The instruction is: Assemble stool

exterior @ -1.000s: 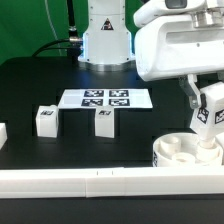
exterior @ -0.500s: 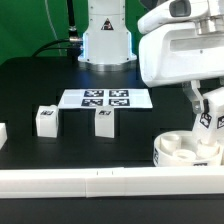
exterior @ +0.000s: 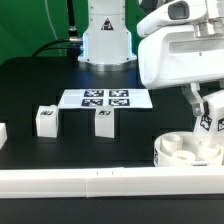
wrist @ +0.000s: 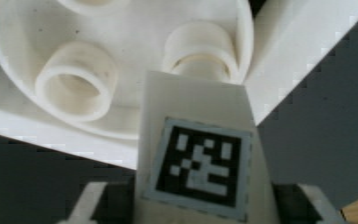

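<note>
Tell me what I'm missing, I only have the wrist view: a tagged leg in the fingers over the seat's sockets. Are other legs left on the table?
Observer: Yes, two: one loose leg and another loose leg stand nearer the camera than the marker board.
Operator: Where's the seat from them?
Observer: The seat sits toward the exterior view's right, beside the white border rail.
Operator: Is my leg upright?
Observer: No, the held leg is tilted, over the seat's edge at the exterior view's right.
</note>
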`<move>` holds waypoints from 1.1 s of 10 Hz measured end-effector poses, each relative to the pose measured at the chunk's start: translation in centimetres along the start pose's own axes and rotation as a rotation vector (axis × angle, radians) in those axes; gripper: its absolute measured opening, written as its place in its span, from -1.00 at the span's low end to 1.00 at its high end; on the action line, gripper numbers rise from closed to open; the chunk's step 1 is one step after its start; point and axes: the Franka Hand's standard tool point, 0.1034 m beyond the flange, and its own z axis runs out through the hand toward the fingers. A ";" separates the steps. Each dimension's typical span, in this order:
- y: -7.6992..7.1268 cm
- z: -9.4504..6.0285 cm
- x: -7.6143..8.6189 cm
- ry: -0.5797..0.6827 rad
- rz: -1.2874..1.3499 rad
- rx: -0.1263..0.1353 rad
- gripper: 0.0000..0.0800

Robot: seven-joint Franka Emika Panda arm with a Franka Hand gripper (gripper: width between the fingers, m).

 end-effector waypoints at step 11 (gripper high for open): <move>0.0 -2.8 1.8 -0.066 0.005 0.019 0.62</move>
